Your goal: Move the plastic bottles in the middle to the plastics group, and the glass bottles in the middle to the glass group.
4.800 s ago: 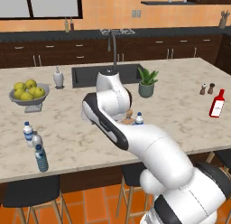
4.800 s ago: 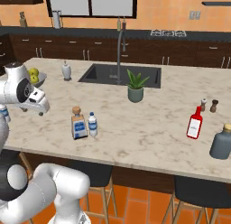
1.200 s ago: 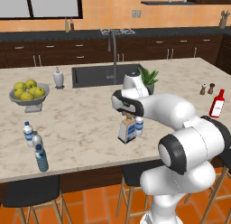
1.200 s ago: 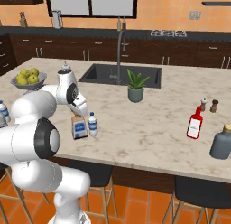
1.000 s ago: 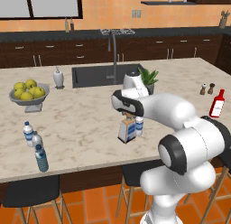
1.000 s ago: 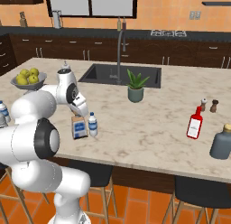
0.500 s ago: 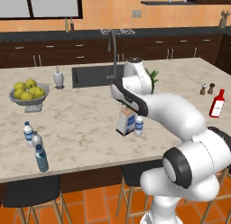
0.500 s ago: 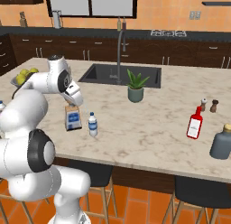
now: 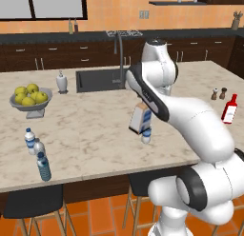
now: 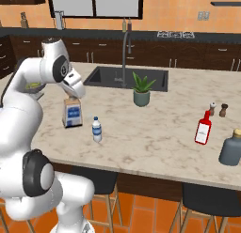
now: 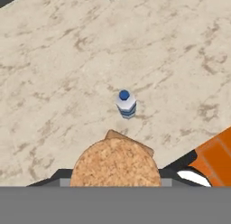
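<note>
While its fingertips are hidden, the pincer (image 10: 73, 97) grips the cork-stoppered glass bottle (image 9: 140, 119) by its top. It has been lifted off the surface (image 9: 95, 135), tilted, beside the small water bottle (image 10: 96, 129).

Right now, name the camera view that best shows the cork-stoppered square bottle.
The right base view: the cork-stoppered square bottle shows its whole labelled body there, tilted under the gripper. In the left base view the arm hides its top. The hand view gives just the cork from above.
</note>
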You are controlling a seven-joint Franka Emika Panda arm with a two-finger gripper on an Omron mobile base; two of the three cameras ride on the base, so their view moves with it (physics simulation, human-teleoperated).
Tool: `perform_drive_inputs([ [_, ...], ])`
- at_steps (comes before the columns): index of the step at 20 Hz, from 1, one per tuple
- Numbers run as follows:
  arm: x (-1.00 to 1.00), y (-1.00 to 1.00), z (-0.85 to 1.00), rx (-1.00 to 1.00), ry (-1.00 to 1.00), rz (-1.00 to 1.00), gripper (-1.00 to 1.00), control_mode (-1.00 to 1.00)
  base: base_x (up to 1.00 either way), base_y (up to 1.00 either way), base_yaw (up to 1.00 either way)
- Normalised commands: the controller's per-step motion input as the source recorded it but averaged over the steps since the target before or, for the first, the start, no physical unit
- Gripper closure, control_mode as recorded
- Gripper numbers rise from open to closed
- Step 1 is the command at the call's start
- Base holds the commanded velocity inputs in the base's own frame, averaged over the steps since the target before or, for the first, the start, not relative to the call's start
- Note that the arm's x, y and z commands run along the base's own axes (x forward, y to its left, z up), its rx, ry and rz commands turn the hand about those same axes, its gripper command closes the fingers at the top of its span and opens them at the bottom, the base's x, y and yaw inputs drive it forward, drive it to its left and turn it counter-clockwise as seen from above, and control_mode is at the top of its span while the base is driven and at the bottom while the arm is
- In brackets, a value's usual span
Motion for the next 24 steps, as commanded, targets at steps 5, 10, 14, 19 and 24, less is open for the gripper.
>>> perform_drive_inputs([
  [5,-0.11,-0.55,0.56,0.0,0.0,0.0,1.0,-1.0,0.0,0.0,0.0],
  [10,-0.15,-0.96,0.06,-0.05,0.0,0.02,1.0,-1.0,0.0,0.0,0.0],
  [14,-0.06,-1.0,0.0,-0.03,0.0,0.18,1.0,-1.0,0.0,0.0,0.0],
  [19,-0.17,-1.0,-0.03,-0.03,0.0,0.22,1.0,-1.0,0.0,0.0,0.0],
  [24,-0.07,-0.95,-0.16,-0.06,0.0,0.11,1.0,-1.0,0.0,0.0,0.0],
])
